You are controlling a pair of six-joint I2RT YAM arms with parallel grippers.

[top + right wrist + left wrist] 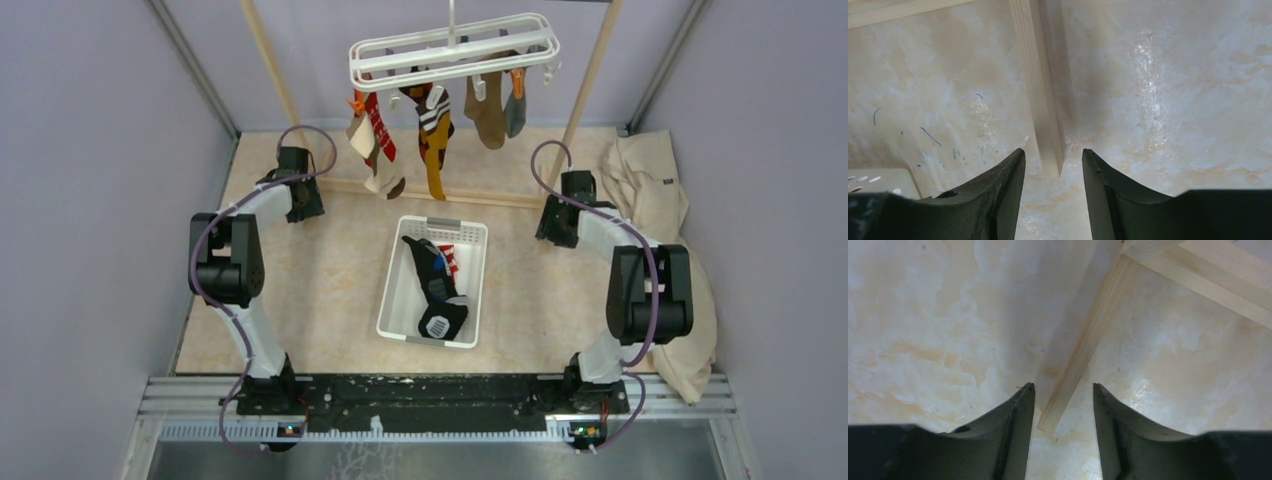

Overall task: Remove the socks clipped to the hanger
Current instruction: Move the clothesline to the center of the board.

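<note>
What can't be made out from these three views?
- Top view: how many patterned cloth socks hang on the white plastic drying hanger; they overlap and are small.
- Top view: the hanger's hook, cut off by the upper edge.
- Top view: the red item in the white slotted basket, mostly under the black sock.
- Both wrist views: socks and hanger out of frame; only table and wooden rails show, plus a corner of the basket in the right one.

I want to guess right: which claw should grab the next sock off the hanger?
Probably the left claw: it's open, empty, and in the top view sits nearer the socks on the hanger than the right claw.
</note>
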